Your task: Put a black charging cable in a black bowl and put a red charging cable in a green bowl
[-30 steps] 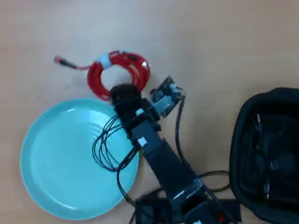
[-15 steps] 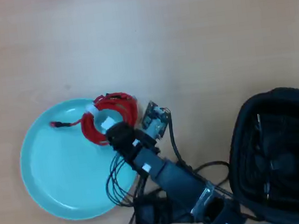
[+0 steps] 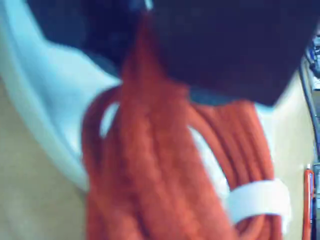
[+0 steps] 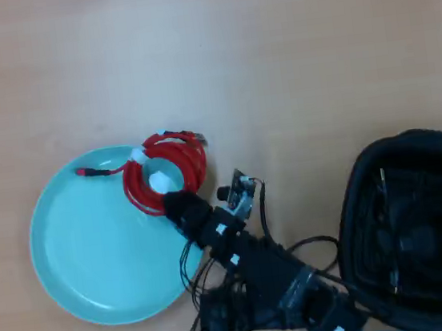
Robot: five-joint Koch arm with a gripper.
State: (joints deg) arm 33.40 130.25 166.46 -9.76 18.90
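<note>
Red coil on the upper right rim of the green bowl.

Overhead we see the red charging cable straddling the green bowl rim – its loose plug end points left; the black charging cable lies in the black bowl. Only the blurred wrist view suggests the gripper pinches the red strands – probably.

Red charging cable across green bowl rim.
</note>
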